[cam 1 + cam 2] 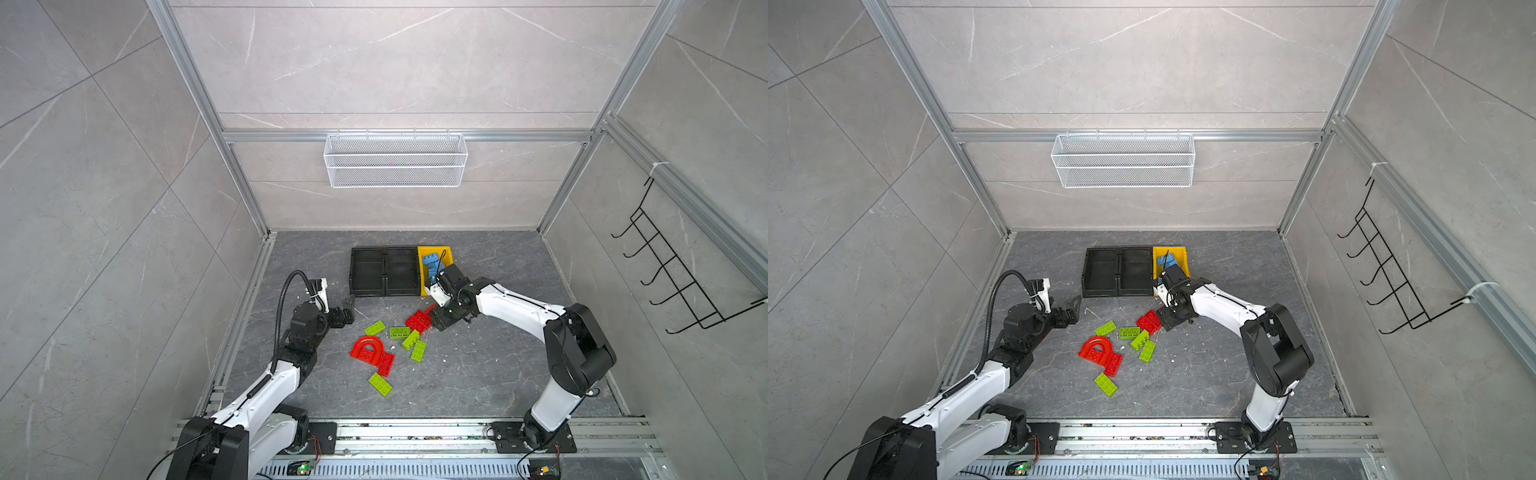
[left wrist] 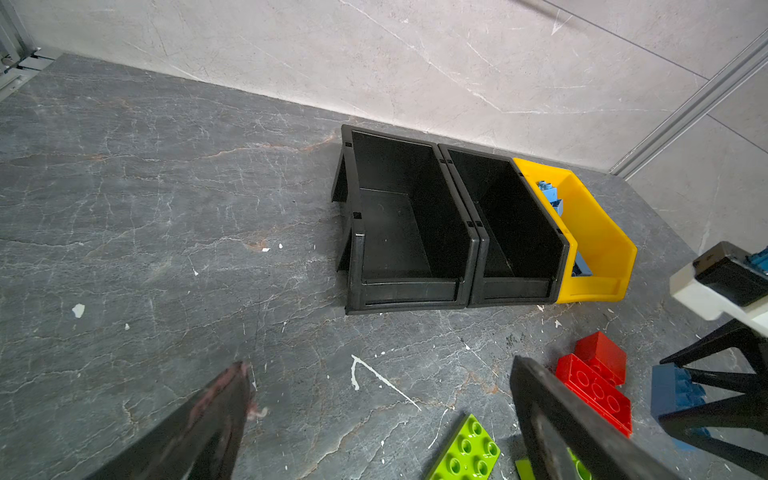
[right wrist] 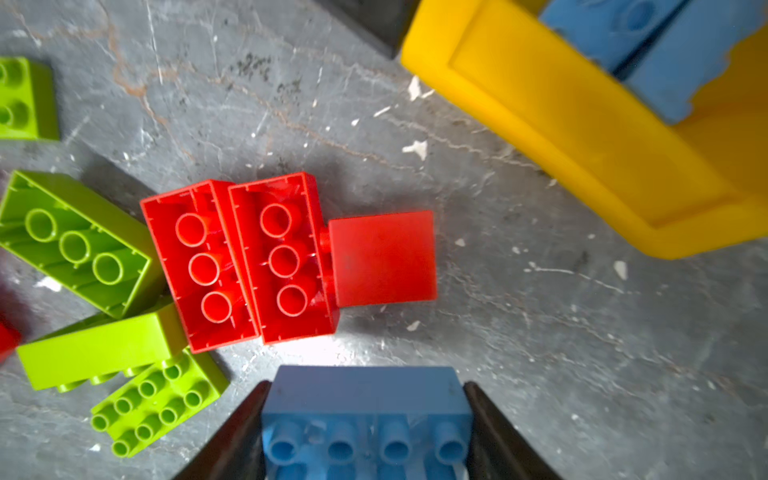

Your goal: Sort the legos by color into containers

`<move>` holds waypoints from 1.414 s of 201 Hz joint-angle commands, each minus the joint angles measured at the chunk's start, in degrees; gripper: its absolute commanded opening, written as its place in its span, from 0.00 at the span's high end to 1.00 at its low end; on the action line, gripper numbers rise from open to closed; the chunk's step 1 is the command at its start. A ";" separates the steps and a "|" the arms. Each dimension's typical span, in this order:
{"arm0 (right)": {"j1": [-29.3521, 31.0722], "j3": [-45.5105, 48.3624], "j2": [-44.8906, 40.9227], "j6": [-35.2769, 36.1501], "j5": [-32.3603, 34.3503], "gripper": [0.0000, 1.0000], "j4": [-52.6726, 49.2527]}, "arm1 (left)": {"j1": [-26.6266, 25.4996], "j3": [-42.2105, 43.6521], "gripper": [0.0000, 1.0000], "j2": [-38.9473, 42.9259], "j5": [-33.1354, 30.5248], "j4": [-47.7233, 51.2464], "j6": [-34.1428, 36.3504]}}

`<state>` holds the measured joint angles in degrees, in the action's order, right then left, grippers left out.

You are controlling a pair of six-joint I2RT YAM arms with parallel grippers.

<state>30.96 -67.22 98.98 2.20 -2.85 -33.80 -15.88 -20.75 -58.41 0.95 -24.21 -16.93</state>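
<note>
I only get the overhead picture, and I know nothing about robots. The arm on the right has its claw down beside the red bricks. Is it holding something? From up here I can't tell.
Observer: Yes. The camera on that arm's wrist shows the right gripper closed on a blue brick, with a finger against each end.
Visitor: And the red ones next to it, which way up are they?
Observer: Two red bricks lie side by side with their hollow undersides facing up.
Visitor: Is the other claw busy too?
Observer: No. Its own wrist camera shows the left gripper wide open with nothing in it.
</note>
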 commanded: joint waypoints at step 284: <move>-9.84 -34.26 21.83 -10.68 6.05 0.30 13.02 | -0.20 -0.84 0.00 1.11 -0.95 -1.81 0.90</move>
<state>21.23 -98.96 118.43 -7.99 2.00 -20.27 -15.88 -20.75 -58.11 0.32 -24.23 -16.93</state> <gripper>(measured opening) 0.694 0.996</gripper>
